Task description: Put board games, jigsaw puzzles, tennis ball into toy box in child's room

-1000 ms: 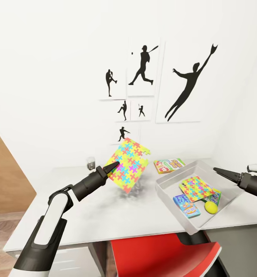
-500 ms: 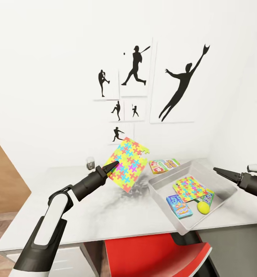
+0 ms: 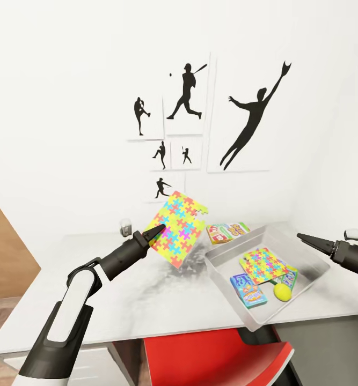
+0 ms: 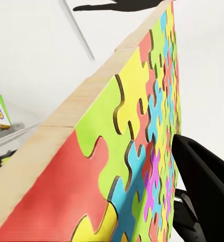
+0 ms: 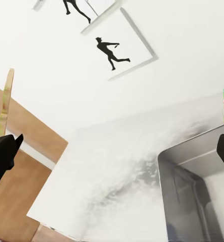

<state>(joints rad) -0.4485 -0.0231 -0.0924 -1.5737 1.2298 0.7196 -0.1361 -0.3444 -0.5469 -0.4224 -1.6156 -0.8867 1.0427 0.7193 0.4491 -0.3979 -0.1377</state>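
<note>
The puzzle [image 3: 179, 230] showed interlocking yellow, green, blue, red and orange pieces, its edge [image 4: 86, 96] pale wood. A second puzzle [image 3: 263, 265] wore the same colours inside the light grey box [image 3: 307, 256]. The ball [image 3: 282, 290] was yellow-green. The table [image 3: 119, 300] was pale grey-white, the wall pictures [image 3: 187, 102] black silhouettes on white, the chair [image 3: 211, 359] red.

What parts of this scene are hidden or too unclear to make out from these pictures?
- Board game in the toy box, head view: mostly covered by the puzzle lying on it.
- Lettering on the board game behind the box: too small to read.
- Left end effector: the held puzzle hides its far finger in the head view.
- Right end effector, head view: its tip looks like one point, so open or shut is unclear.
</note>
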